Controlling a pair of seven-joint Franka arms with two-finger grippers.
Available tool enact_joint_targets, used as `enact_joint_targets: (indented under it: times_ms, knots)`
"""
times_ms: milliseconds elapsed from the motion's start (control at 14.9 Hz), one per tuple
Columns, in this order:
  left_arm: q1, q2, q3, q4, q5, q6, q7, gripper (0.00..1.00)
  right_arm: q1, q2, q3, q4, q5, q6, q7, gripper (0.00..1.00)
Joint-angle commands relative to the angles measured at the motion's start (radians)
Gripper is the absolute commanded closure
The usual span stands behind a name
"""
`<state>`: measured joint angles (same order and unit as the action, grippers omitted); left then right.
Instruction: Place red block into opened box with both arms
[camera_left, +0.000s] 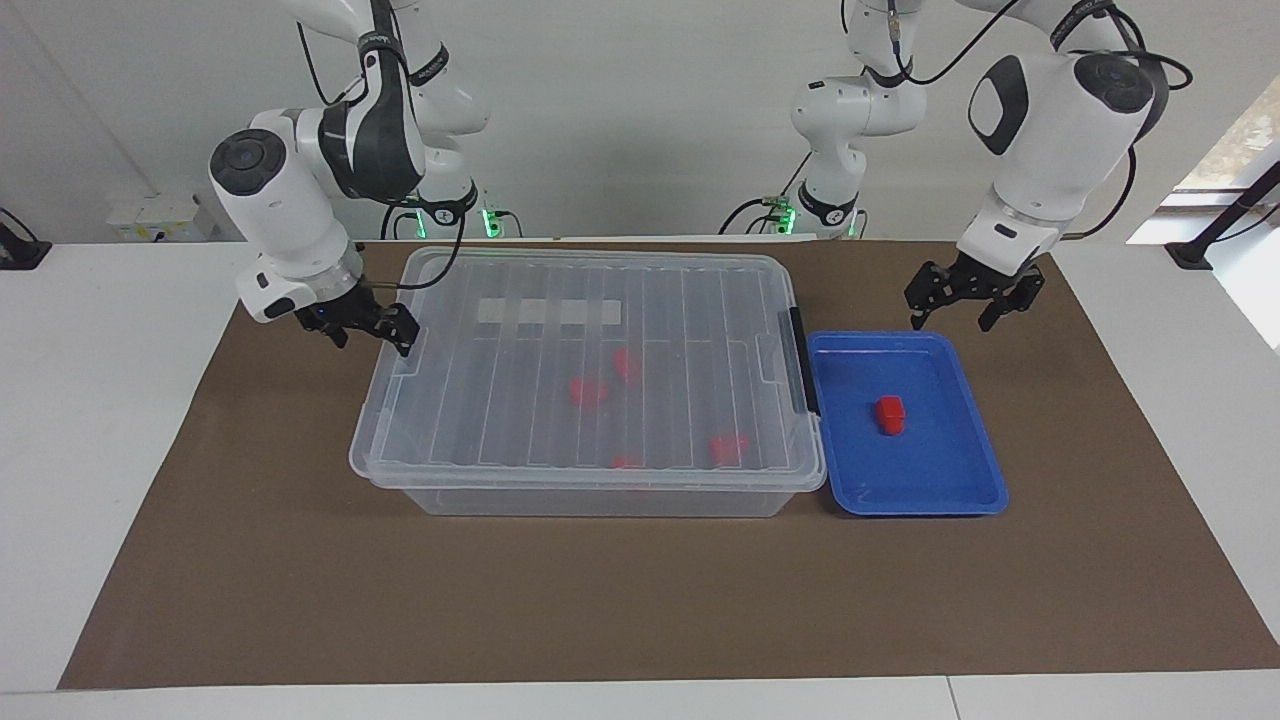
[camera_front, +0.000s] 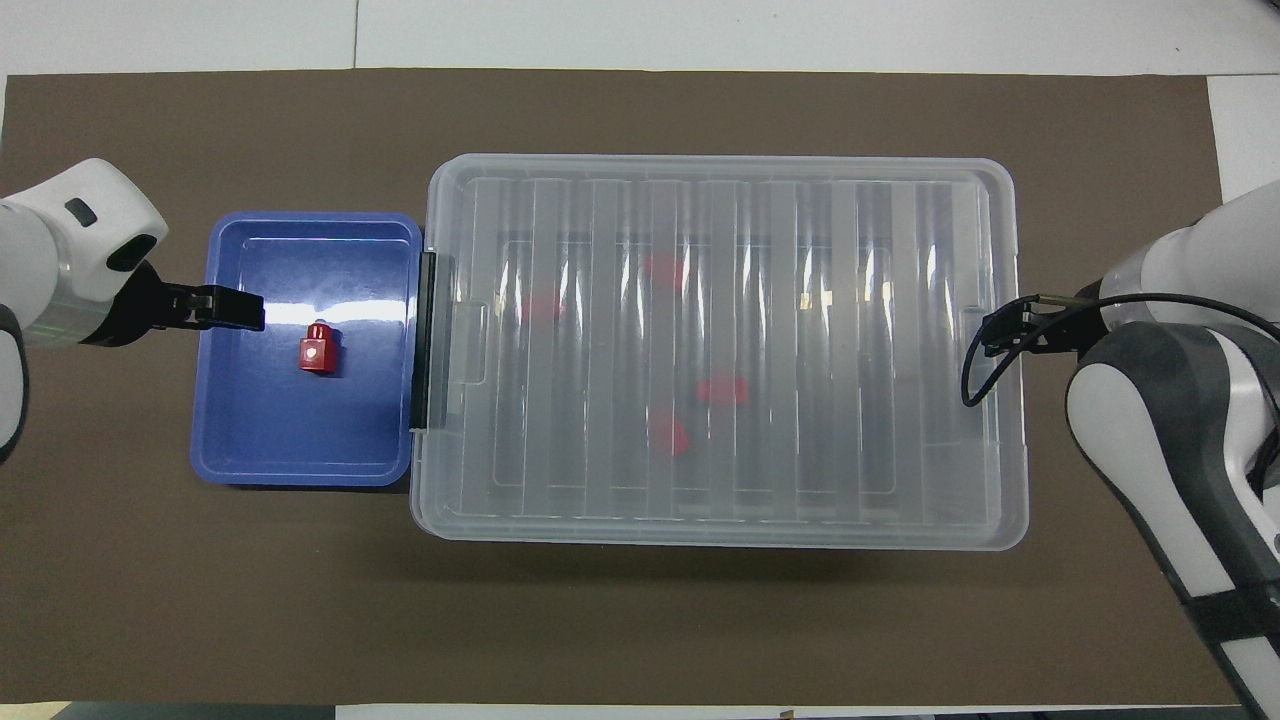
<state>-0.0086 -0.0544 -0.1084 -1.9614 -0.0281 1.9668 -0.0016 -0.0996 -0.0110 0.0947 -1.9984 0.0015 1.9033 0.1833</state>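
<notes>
The red block lies on its side in the blue tray. My left gripper hangs open in the air over the tray's rim, apart from the block and holding nothing. The box lies beside the tray with its ribbed clear lid on and its black latch at the tray end. My right gripper is open and empty at the box's end toward the right arm, level with the lid's rim.
Several red pieces show blurred through the lid inside the box. A whitish strip lies on the lid. Box and tray sit on a brown mat on the white table.
</notes>
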Motion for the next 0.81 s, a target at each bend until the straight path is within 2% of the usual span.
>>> enact_joint_targets:
  times_ms: [0, 202, 538, 740]
  knots:
    - [-0.004, 0.002, 0.003, -0.138, -0.001, 0.153, 0.018, 0.00, -0.061, -0.029, 0.007, -0.034, 0.003, 0.025, -0.085, 0.00]
    - [-0.004, 0.047, 0.003, -0.220, -0.001, 0.291, 0.018, 0.00, -0.095, -0.029, 0.005, -0.034, 0.000, 0.025, -0.131, 0.00]
    - [-0.005, 0.163, 0.003, -0.267, -0.001, 0.469, 0.026, 0.00, -0.173, -0.027, 0.005, -0.036, -0.011, 0.057, -0.246, 0.00]
    - [-0.005, 0.182, 0.003, -0.306, -0.001, 0.529, 0.041, 0.00, -0.206, -0.024, 0.005, -0.036, -0.020, 0.068, -0.303, 0.00]
